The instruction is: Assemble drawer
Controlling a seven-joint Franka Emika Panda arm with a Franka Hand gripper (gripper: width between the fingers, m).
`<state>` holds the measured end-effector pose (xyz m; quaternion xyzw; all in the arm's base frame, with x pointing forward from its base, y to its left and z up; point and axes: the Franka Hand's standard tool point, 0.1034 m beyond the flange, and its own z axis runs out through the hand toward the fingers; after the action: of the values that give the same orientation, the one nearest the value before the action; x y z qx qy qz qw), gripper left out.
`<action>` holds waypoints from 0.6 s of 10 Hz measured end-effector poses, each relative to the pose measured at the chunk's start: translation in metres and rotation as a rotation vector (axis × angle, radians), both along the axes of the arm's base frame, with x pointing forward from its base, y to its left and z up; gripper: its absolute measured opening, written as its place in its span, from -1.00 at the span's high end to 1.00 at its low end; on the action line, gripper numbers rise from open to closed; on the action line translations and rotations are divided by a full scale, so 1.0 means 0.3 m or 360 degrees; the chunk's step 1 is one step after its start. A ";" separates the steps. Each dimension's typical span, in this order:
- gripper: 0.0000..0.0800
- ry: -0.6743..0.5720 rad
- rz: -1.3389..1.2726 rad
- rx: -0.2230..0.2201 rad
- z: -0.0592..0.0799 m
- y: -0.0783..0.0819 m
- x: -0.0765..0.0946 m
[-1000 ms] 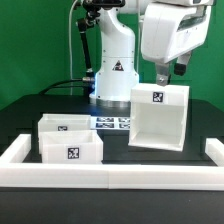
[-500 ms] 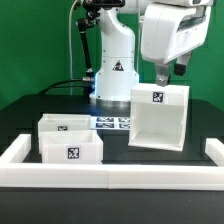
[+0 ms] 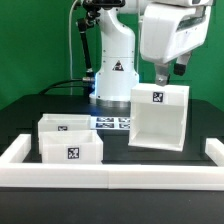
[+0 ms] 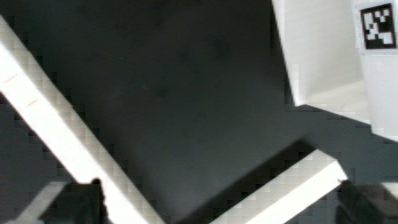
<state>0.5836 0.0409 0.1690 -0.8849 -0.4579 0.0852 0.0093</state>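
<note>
Underneath, the table (image 3: 20, 115): a black top, fenced along its near edge and both sides by the low white border wall (image 3: 110, 178).
Arm (image 3: 170, 35): its white wrist hangs high at the exterior view's right, in front of the casing.
Casing (image 3: 158, 118): the tall white box stands upright at the exterior view's right, open face toward the camera, a square marker (image 3: 156, 97) on its upper lip. Both slots look empty. The wrist view catches part of its open front and the marker on its lip.
Rear tray (image 3: 62, 124) and front tray (image 3: 70, 152): both sit flat on the table at the exterior view's left, one just behind the other, well apart from the casing.
Marker board (image 3: 112, 122): lies flat between the trays and the casing.
Gripper (image 3: 171, 76): poised high in front of the casing, not touching it as far as I can tell. The jaws stand apart with nothing between them.
Step in hand: by my reading an early one, since no tray is in the casing.
Next move: either settling onto the casing to square it up, or crossing to a tray. A tray wall would need a firm pinch, then a level slide into a slot.
</note>
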 end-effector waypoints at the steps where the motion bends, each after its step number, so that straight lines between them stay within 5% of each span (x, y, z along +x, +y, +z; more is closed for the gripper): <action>1: -0.62 -0.0008 -0.0101 -0.0018 0.018 -0.015 -0.029; 3: -0.62 0.0016 -0.0192 -0.0028 0.027 -0.025 -0.110; 6: -0.62 0.0006 -0.0404 -0.0063 0.020 -0.021 -0.105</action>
<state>0.5520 0.0347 0.1750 -0.9356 -0.3403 0.0940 0.0034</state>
